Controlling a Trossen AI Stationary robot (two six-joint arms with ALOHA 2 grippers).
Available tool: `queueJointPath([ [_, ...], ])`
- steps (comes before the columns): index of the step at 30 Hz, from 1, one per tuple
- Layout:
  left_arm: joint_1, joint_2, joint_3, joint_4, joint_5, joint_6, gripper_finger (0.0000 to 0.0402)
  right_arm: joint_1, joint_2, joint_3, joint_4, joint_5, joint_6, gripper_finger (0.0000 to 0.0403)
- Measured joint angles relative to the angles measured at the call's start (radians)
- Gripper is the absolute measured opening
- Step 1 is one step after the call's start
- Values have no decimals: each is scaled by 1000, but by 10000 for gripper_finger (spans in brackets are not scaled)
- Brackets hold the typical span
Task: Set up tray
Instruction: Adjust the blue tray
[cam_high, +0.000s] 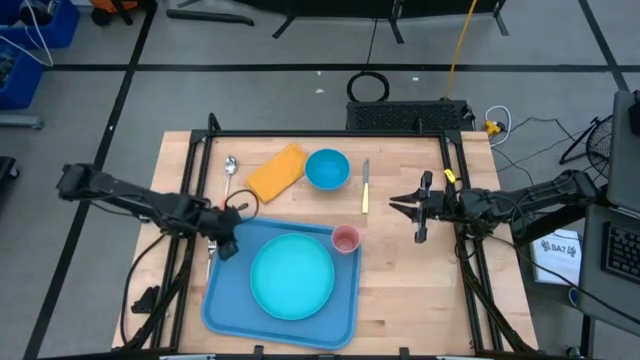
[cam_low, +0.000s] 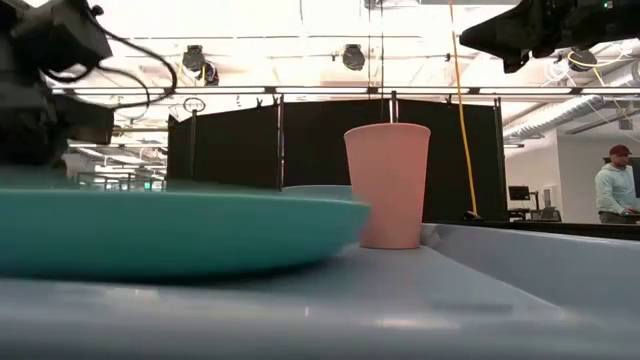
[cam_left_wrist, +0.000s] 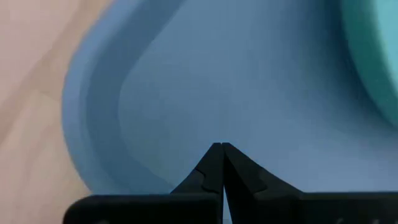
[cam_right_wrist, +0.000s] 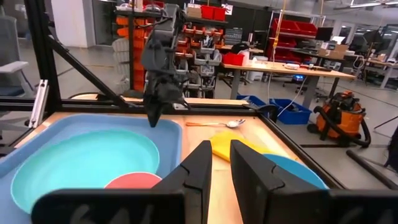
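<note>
Bare wood separates tray (cam_high: 222, 300) from right gripper (cam_high: 400, 207).

Your teal plate (cam_high: 292, 278) has a pink cup (cam_high: 345, 240) just right of it. Farther back lie a spoon (cam_high: 230, 172), yellow cloth (cam_high: 277, 172), blue bowl (cam_high: 327, 169) and knife (cam_high: 366, 186).

Tray (cam_high: 222, 300): large, light-blue plastic, rectangular with rounded corners and a raised rim. Lies flat on the wooden table, slightly skewed to the table's edges. One far corner sits directly beneath the left gripper (cam_high: 226, 247), whose fingertips meet just above the tray floor inside the rim. The opposite far corner lies near the right gripper (cam_high: 404, 207), which stands apart from it.
</note>
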Motion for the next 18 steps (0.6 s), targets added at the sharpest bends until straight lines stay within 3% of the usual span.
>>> queueJointPath([
  [10, -23, 243, 15, 93, 89, -69, 1, -5, 1, 0, 0, -3, 3, 50],
  [18, -26, 276, 3, 261, 66, -115, 1, -5, 4, 0, 0, -4, 4, 50],
])
